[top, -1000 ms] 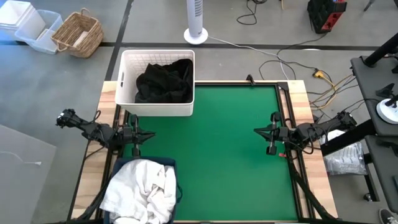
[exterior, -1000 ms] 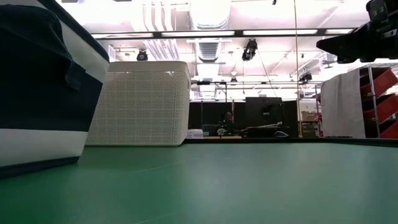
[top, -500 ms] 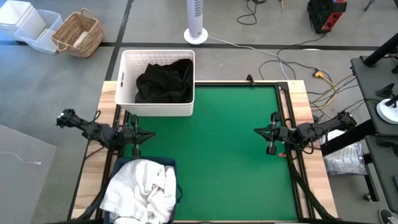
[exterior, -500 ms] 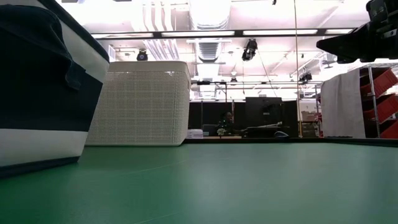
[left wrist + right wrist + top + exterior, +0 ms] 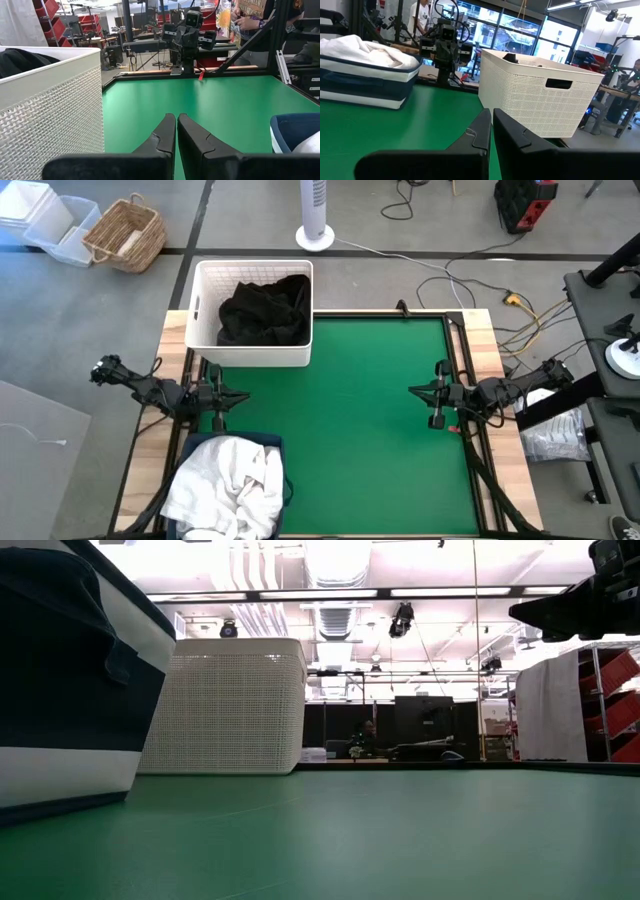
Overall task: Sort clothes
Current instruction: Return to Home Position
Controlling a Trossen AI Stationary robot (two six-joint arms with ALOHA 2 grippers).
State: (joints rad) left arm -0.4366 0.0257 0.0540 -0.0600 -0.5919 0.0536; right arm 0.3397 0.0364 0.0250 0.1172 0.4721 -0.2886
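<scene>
Black clothes (image 5: 264, 311) lie heaped inside the white lattice basket (image 5: 205, 285) at the table's far left. White clothes (image 5: 226, 484) fill the navy bin (image 5: 271, 442) at the near left; they also show in the right wrist view (image 5: 365, 51). My left gripper (image 5: 243, 395) hovers shut at the left edge, between basket and bin, pointing right. My right gripper (image 5: 413, 390) hovers shut at the right edge, pointing left. Neither gripper has anything in it.
The green mat (image 5: 360, 430) lies bare between the two grippers. A black frame rail (image 5: 462, 380) runs along the table's right side. People show in the room beyond the table in the wrist views.
</scene>
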